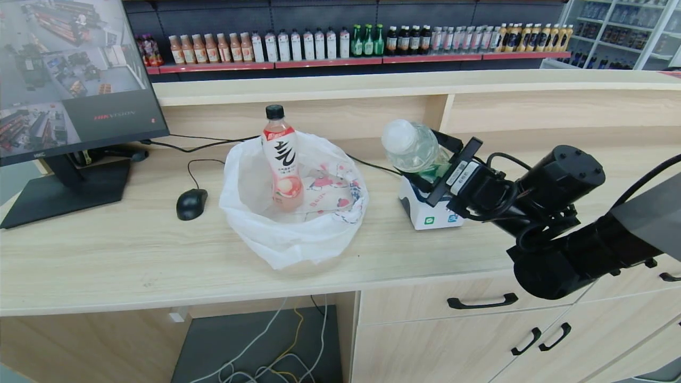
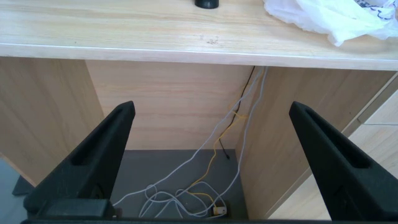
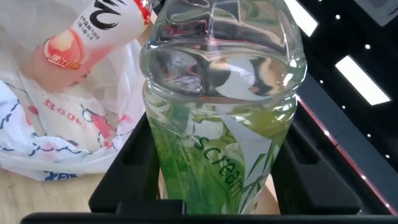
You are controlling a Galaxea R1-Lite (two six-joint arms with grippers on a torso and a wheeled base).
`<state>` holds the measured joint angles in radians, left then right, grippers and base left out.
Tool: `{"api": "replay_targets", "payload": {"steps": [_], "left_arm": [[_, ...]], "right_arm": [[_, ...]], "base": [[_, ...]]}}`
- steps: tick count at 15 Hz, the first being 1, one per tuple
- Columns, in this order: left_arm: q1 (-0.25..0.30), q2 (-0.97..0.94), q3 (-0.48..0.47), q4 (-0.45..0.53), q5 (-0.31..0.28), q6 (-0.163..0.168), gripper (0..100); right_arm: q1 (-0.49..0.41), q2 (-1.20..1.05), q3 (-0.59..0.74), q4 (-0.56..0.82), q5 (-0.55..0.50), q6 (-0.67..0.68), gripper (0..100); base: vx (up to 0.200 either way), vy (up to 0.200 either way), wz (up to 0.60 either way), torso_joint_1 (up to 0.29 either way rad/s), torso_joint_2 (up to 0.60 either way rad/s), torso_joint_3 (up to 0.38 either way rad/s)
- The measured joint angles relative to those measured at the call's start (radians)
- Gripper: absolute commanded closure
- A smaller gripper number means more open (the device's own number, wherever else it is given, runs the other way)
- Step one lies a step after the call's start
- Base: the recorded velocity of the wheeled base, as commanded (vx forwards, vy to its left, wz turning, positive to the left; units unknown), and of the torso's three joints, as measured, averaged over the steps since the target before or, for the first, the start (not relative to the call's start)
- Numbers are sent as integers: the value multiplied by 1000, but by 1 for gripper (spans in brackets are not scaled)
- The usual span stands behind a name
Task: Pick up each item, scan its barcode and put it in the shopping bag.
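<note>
Right gripper (image 1: 433, 165), centre-right in head view, has jaws clamped on clear green-labelled plastic water bottle (image 1: 412, 146), tilted just over white box scanner (image 1: 425, 215), prob. to show its barcode. Pink drink bottle (image 1: 282, 165) stands in white plastic shopping bag (image 1: 255, 234), mid-frame. Left gripper (image 2: 211, 162) sits just above wooden counter (image 2: 124, 31) height, jaws apart.

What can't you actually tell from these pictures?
Clear bottle barcode: head view, right gripper covers the label; right wrist view's edge cuts it off.
Scanner window: head view, bottle and gripper block it.
Bag bottom: head view, hidden by its folds and the pink bottle.
</note>
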<state>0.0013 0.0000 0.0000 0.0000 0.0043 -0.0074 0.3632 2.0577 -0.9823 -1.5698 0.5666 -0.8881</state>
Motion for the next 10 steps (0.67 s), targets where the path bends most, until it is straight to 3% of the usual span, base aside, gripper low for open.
{"api": "replay_targets", "payload": {"steps": [10], "left_arm": [[0,0,0,0,0,0,0]], "right_arm": [[-23,22,-43,0,79,8,100]], "base": [[0,0,0,0,0,0]]}}
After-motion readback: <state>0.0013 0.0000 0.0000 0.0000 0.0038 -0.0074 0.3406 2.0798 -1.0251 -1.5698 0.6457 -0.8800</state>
